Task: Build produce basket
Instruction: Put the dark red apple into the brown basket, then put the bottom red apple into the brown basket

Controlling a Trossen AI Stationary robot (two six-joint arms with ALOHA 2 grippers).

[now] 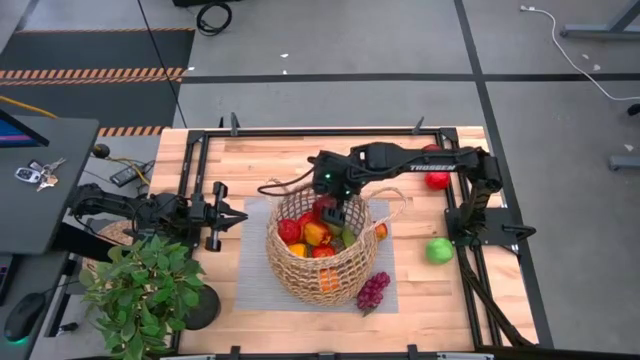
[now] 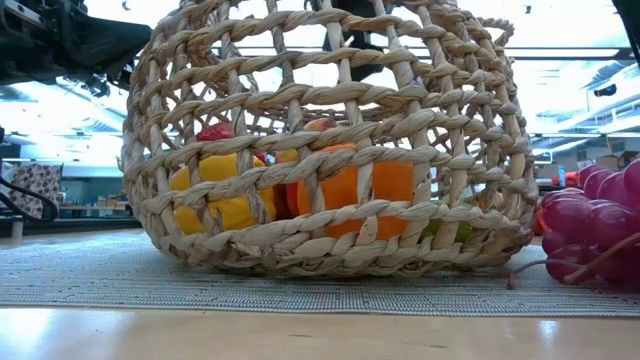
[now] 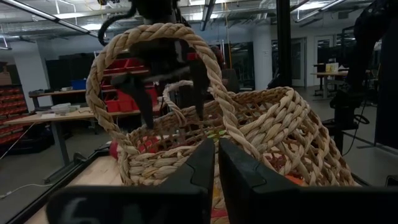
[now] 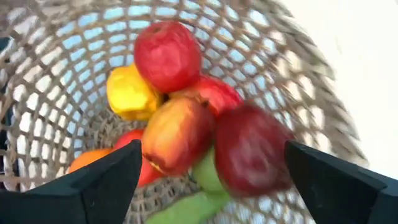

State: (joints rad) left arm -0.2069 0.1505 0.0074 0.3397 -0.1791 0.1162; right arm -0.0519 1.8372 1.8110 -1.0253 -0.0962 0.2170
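The tan wicker basket [image 1: 325, 250] [image 2: 330, 150] stands on a grey mat [image 1: 255, 270] at the table's middle. Inside it lie red apples [image 4: 166, 55], a yellow fruit [image 4: 127, 93], an orange one [image 2: 355, 190] and green pieces [image 4: 205, 177]. A dark red apple [image 4: 249, 149] rests on top of the pile. My right gripper [image 1: 335, 212] [image 4: 211, 180] hangs open over the basket's mouth, pointing steeply down, with nothing between its fingers. Purple grapes [image 1: 373, 290] [image 2: 590, 225] lie on the mat beside the basket. My left gripper [image 1: 235, 217] [image 3: 217, 155] waits shut at the table's left, pointing at the basket's loop handle [image 3: 155, 37].
A green apple [image 1: 438, 250] and a red fruit [image 1: 437, 180] lie on the bare wood at the right, near the right arm's base. A potted green plant [image 1: 140, 290] stands at the near left corner. Black rails [image 1: 300, 130] frame the table.
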